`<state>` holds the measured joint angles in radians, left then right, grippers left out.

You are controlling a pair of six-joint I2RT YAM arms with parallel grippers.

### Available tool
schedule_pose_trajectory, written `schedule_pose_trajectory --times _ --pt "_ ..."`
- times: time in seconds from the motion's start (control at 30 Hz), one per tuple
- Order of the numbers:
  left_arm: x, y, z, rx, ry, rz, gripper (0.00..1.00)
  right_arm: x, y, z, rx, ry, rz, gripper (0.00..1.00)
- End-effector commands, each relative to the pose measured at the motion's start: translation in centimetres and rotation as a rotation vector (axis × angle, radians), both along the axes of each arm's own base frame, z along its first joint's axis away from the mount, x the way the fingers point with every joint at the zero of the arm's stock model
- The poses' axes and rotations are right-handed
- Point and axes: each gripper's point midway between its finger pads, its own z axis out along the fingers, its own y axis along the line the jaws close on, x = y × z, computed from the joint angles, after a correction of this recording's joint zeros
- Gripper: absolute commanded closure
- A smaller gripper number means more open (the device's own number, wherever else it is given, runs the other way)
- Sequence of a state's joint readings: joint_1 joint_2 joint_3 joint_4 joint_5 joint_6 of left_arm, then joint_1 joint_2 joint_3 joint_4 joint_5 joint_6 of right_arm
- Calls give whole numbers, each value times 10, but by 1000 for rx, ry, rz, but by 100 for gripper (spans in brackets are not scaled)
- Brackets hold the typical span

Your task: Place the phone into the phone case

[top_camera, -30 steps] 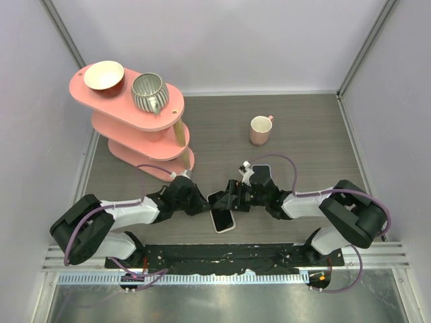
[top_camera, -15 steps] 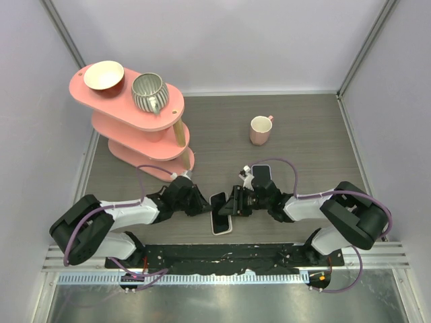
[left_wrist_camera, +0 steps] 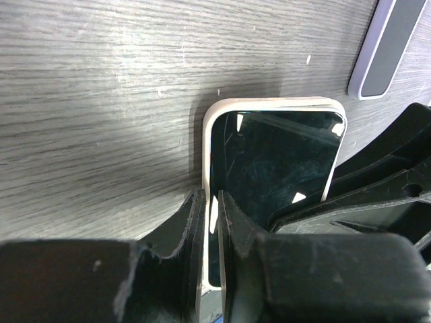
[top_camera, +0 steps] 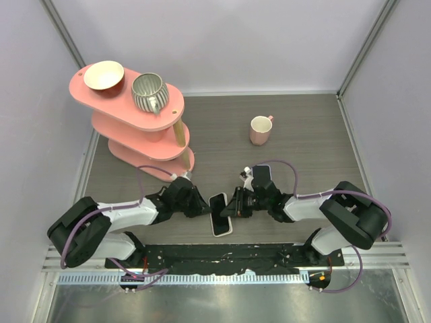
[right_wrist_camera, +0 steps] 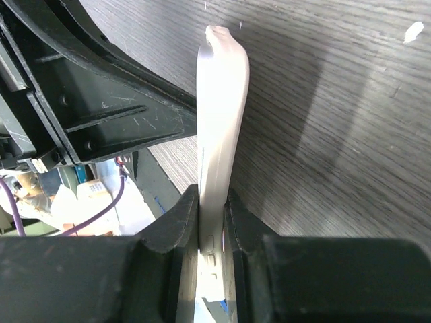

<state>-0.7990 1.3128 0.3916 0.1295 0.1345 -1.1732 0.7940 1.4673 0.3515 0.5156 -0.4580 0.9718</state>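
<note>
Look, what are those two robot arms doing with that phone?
They are working a phone into a white case. The left claw presses at one long edge of the case and the right claw pinches the opposite one, in the middle of the table. At the far end the dark screen sits inside the white rim. Whether it is snapped in all the way cannot be told. A pink mug stands further back.

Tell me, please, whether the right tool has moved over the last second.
Yes, slightly: the right tool, clamped on the cased phone, has drawn toward the near edge, away from the mug, uncovering more of the dark flat item behind it.
</note>
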Motion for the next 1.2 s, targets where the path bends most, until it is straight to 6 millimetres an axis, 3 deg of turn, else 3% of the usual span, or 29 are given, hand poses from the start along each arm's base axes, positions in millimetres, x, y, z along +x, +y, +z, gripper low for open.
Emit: schedule_pose_trajectory --times 0.0,0.17,0.27,0.4,0.57,0.7,0.73,0.8,0.83,0.87,1.0,1.17 --pt "-12 12 -7 81 23 -35 82 -5 13 15 28 -90 114 99" --pt "-6 13 14 97 -25 -53 72 -5 11 25 33 -112 119 99" --pt "-1 12 37 81 -75 -75 56 -3 13 41 59 -150 124 99" --pt "0 20 63 90 -133 -87 37 1 13 69 113 -204 105 99" --pt "-8 15 115 -84 -276 -149 25 3 10 118 224 -279 64 99" --pt "-22 1 153 -265 -360 -227 24 -2 9 158 335 -334 59 99" --pt "-32 -3 155 -310 -349 -274 24 -4 8 172 373 -366 62 99" --pt "-36 -12 174 -409 -391 -308 24 -6 7 183 411 -372 58 99" --pt "-45 -14 173 -446 -376 -350 25 -7 7 190 434 -385 60 99" --pt "-45 -18 181 -482 -398 -358 25 -8 7 195 449 -395 63 99" --pt "-44 -25 175 -497 -350 -370 27 -11 5 215 526 -422 53 99" --pt "-47 -32 192 -617 -374 -388 38 -14 5 218 546 -413 60 99"
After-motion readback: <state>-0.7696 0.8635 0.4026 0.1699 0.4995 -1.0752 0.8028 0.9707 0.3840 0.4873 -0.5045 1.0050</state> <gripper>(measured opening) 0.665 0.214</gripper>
